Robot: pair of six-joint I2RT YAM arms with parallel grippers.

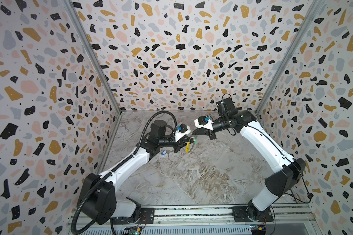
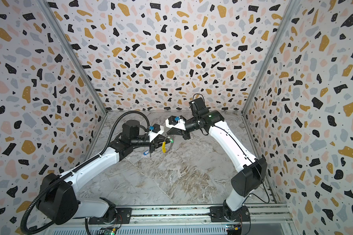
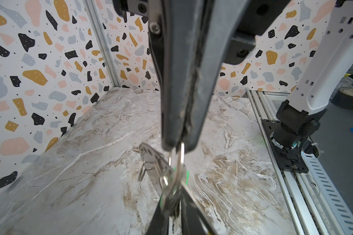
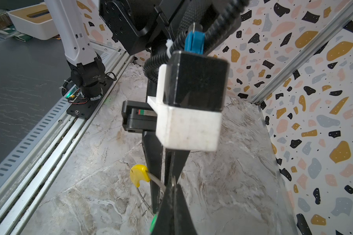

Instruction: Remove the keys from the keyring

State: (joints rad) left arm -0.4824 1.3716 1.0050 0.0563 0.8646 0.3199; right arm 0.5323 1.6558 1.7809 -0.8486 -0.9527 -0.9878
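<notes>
The keyring (image 2: 170,147), a thin metal ring with a yellow sleeve (image 1: 187,147), hangs high above the marble table between both grippers. My right gripper (image 1: 191,134) is shut on the ring's wire; in the left wrist view its fingertips (image 3: 192,140) pinch the loop from above. My left gripper (image 3: 172,203) is closed on the silvery key (image 3: 151,158) bundle with the green tag (image 3: 186,175) hanging on the ring. The key with the blue tag (image 1: 164,152) lies loose on the table under the left arm. In the right wrist view the yellow sleeve (image 4: 139,174) sits beside the left gripper's fingers (image 4: 155,183).
Terrazzo-patterned walls close the cell on the left, back and right. An aluminium rail (image 1: 192,213) with both arm bases runs along the front edge. Marble tabletop (image 1: 192,179) lies in front of the grippers. A white box (image 4: 35,22) sits outside the cell.
</notes>
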